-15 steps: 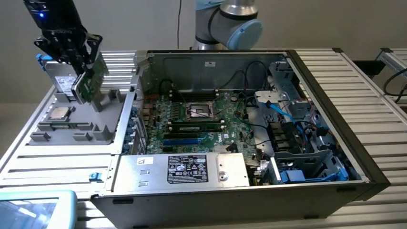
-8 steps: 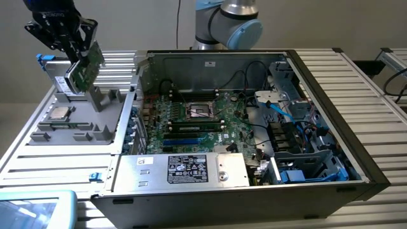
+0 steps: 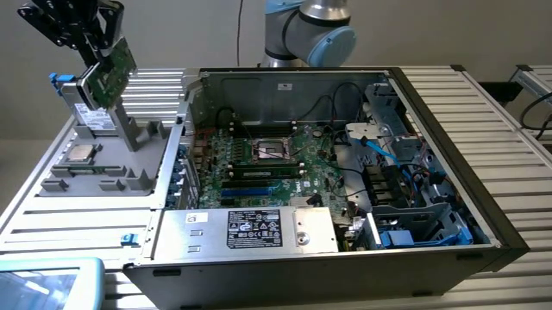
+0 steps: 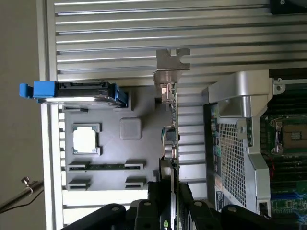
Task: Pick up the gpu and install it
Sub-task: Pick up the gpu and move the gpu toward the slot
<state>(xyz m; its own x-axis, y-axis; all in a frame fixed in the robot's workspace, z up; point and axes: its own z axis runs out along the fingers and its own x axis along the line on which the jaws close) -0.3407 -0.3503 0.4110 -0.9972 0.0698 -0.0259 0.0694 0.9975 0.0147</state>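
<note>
**While the case lies open, the card hangs over the tray**

Where the exterior view looks across the bench, the gripper sits high at the far left, its jaws pinching the gpu by its upper end. The green card tilts a little and hangs above the grey parts tray. It looks clear of the tray's upright post, though from this angle I can't be sure. To the exterior view's right of the tray lies the open computer case, with the motherboard flat inside and the power supply at its near end. The robot arm stands beyond the case's far wall.

In the wrist view the gpu shows edge-on, a thin line ending in its silver bracket. The black fingers press on both faces of the card. Below it the tray carries a processor chip, a memory stick and a blue-handled drive. The case lies just beside the tray.
</note>
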